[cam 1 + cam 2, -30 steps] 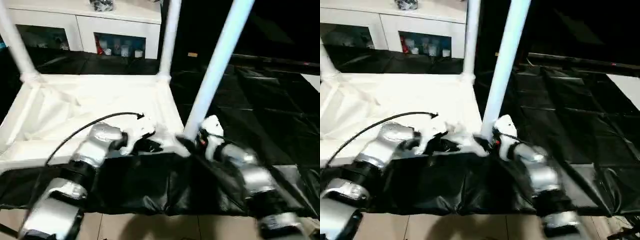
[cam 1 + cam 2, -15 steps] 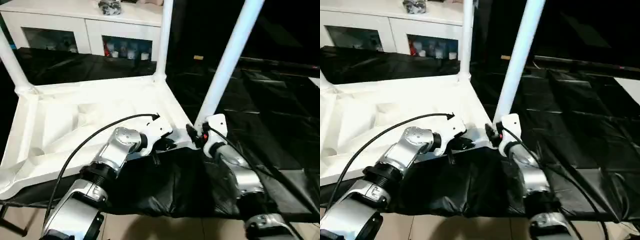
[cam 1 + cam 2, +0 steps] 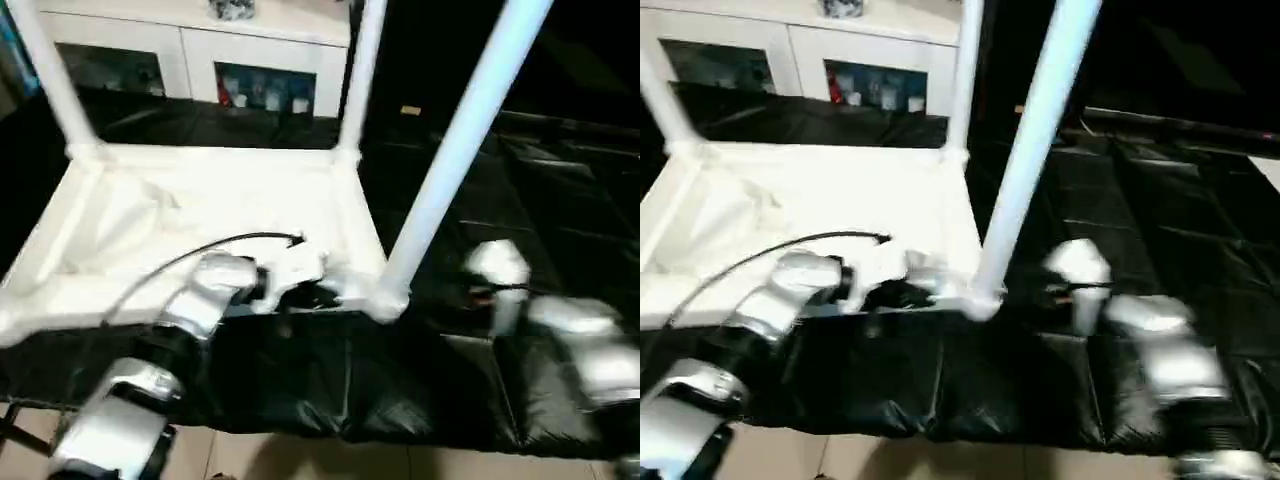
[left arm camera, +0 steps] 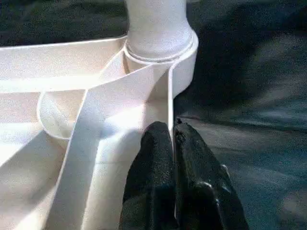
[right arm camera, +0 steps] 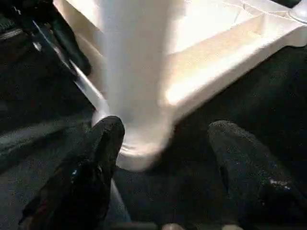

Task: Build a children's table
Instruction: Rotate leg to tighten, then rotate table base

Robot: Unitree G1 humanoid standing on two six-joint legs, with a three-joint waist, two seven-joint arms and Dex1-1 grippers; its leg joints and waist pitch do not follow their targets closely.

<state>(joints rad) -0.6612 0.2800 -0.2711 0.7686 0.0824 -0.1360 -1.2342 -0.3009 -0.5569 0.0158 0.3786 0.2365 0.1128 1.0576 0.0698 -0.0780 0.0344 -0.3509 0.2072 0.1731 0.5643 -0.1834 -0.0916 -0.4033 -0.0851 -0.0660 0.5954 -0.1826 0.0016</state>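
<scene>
Table top (image 3: 200, 215) lies upside down on the black sheet (image 3: 520, 230), three legs standing in its sockets. Left gripper (image 4: 172, 143) pinches the near rim beside the near-right leg (image 3: 450, 170), likely to steady it. Right gripper (image 5: 163, 139), fingers spread, sits right of that leg, apart.

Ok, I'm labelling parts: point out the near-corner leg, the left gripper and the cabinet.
near-corner leg (image 3: 455, 150), left eye view, mid tube.
left gripper (image 4: 173, 132), left wrist view, between fingertips at the tabletop's rim.
cabinet (image 3: 195, 45), left eye view, front frame.

No text, label or number can be read anywhere (cabinet items too blurred).
</scene>
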